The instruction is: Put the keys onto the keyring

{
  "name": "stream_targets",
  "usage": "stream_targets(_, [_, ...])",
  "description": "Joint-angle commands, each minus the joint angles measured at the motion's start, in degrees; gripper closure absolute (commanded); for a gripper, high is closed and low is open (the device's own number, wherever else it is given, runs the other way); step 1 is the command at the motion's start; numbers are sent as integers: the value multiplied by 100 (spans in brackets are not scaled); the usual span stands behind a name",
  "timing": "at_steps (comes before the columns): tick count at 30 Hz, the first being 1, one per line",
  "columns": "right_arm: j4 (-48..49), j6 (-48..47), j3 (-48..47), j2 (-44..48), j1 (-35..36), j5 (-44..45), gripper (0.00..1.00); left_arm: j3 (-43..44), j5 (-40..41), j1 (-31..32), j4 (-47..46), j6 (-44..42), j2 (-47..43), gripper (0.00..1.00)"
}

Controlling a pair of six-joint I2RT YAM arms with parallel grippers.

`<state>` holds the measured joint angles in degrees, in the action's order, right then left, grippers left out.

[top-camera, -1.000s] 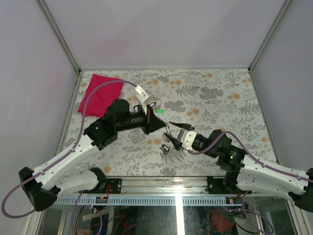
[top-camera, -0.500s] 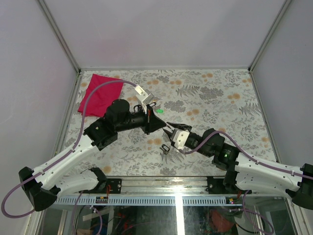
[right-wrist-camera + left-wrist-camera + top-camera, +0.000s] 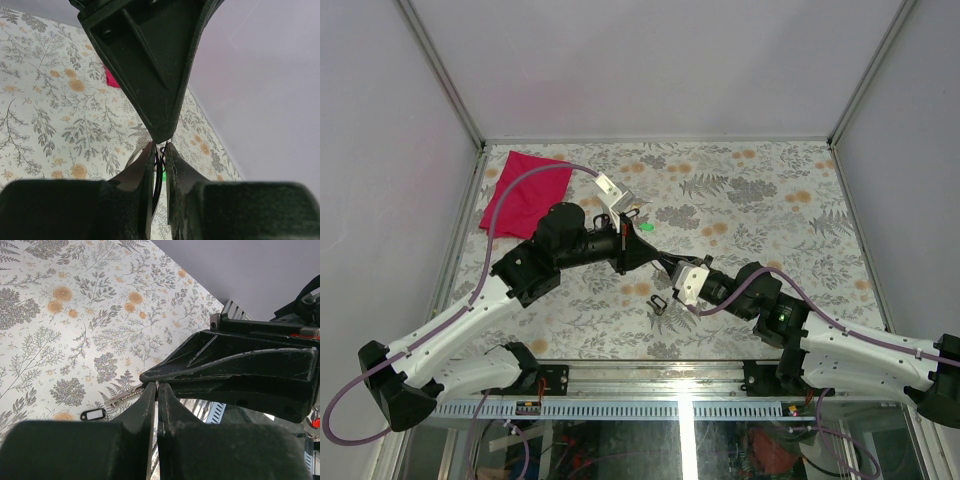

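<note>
Two grippers meet tip to tip above the middle of the table, a little toward its near edge. On the left, the left gripper [image 3: 156,388] is pinched closed. A silvery strip we take for the keyring [image 3: 127,394] juts from its tips, so the ring hangs there clear of the table. One loose key [image 3: 660,303] tag lies on the table just below the meeting point. On the right, the right gripper [image 3: 159,146] has its fingers drawn nearly together on a thin dark key [image 3: 158,172]. We judge that key's long axis to run along those fingers, pointing toward the far left corner and the ring. Our worry is that both holds are slight. A push off that line could twist the key, knock it loose, or drag the wire from the left pinch, and the ring's opening is hidden from us.
</note>
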<state>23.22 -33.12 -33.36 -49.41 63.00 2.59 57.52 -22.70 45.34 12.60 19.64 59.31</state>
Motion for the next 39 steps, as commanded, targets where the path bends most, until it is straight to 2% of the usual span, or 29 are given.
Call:
stream_targets(1, [299,-39,-206,-18,42,74,87,183,-67,29,-421,92,-118,100])
stream_targets(4, [265,-58,-205,-20,42,84,88,198,-68,27,-425,104,-150,100])
stream_targets(7, [232,-48,-229,-3,42,101,100,196,-60,30,-424,123,-172,100])
stream_targets(8, [216,-41,-238,5,37,93,100,198,-67,29,-425,127,-172,100])
stream_targets(13, [-123,-119,-416,0,37,-52,100,189,-290,28,-569,184,-212,99])
stream_targets(14, [-189,-162,-447,13,37,-108,100,197,-338,30,-596,216,-234,92])
stream_targets(16, [-227,-245,-465,54,39,-142,100,194,-356,32,-657,240,-285,88])
stream_targets(22, [-357,-480,-534,189,41,-153,100,190,-149,34,-604,268,-448,80])
stream_targets(34, [-608,-726,-675,270,38,-123,100,112,-197,29,-632,278,-374,78])
stream_targets(39, [-553,-750,-674,297,38,-54,100,116,-331,28,-585,243,-285,73])
